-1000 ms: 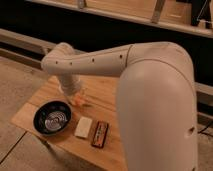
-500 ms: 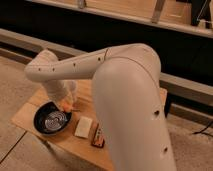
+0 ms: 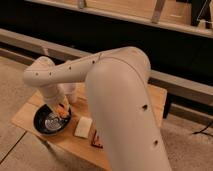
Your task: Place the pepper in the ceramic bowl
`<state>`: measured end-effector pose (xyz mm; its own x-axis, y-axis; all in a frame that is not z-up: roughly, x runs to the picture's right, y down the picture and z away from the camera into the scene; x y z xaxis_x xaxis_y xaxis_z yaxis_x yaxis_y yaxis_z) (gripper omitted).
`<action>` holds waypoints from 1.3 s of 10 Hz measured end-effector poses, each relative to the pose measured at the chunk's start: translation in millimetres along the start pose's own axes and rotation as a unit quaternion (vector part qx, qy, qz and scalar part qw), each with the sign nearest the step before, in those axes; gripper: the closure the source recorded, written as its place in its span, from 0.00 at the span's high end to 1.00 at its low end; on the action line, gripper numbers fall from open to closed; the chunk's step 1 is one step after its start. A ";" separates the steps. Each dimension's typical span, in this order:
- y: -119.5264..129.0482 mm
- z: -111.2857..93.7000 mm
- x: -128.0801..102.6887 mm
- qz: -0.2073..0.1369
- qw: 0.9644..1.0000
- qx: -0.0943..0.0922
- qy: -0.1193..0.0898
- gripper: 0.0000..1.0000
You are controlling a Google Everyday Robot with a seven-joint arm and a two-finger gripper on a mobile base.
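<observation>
Hanging low over the bowl [image 3: 49,121] at the table's [image 3: 30,107] left end, the gripper [image 3: 61,111] pinches the pepper [image 3: 63,113] above its right rim, seemingly ready for dropping inside.

Your arm [image 3: 117,95] is clad in smooth, off-white, rounded shells with a matte finish. The near segment is a fat, bulbous cylinder that fills much of the lower right of the view; you can see three small dark round holes spaced down its right flank. The farther segment is slimmer and tapers to the left, with a row of small dark dots along its upper side. It ends in a rounded, ball-like wrist housing of the same pale colour. Below that sits the end effector [image 3: 61,109], also pale, over the left part of the surface.
</observation>
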<state>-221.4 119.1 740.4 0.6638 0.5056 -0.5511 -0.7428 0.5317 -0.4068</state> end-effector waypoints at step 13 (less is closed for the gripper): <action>-48.5 23.9 24.4 0.075 0.997 -0.011 0.031 0.66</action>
<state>-167.1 121.9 764.1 0.5388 0.5346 -0.6511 -0.8356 0.4376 -0.3321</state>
